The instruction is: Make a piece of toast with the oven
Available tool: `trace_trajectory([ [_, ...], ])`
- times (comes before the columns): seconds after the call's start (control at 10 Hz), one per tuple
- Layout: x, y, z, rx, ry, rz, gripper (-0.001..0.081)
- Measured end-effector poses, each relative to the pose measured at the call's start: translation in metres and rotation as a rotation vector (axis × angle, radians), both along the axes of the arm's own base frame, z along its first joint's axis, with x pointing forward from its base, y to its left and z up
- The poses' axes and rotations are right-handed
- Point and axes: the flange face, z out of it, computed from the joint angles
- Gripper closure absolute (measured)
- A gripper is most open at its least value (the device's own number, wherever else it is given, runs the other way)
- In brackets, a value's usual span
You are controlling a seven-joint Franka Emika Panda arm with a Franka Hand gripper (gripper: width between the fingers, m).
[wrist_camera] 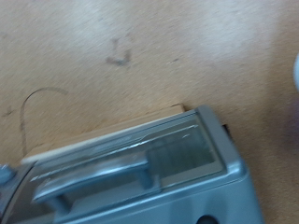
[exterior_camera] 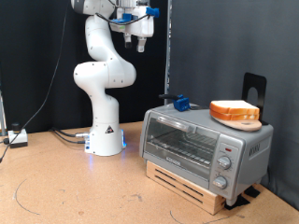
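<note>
Exterior view: the white arm (exterior_camera: pixel 103 79) towers at left, the oven (exterior_camera: pixel 206 142) sits shut on a wooden board (exterior_camera: pixel 192 187), and 2 slices of bread lie stacked on its roof. The gripper (exterior_camera: pixel 138 39) hangs high above, well apart; its fingers stand wide open.

The white arm stands folded upright, its tool (exterior_camera: pixel 139 39) raised high, pointing down, holding nothing.
</note>
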Motion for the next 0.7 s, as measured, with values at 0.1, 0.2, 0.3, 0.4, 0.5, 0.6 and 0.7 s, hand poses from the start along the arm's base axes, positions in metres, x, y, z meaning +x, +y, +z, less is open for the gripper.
trace_trajectory([
  [0.1,0.005,0.006,0.004,0.01,-0.062,0.086,-0.0004],
  [0.2,0.008,0.014,0.006,0.012,-0.099,0.205,-0.0004],
  [0.3,0.008,0.021,0.005,0.009,-0.102,0.334,-0.0004],
  [0.4,0.009,0.023,0.001,0.006,-0.091,0.462,-0.0004],
  [0.5,0.012,0.017,-0.007,-0.012,-0.07,0.585,-0.0004],
  [0.6,0.017,0.017,-0.013,-0.018,-0.051,0.685,-0.0004],
  [0.7,0.017,0.016,-0.012,-0.014,-0.056,0.641,-0.0004],
])
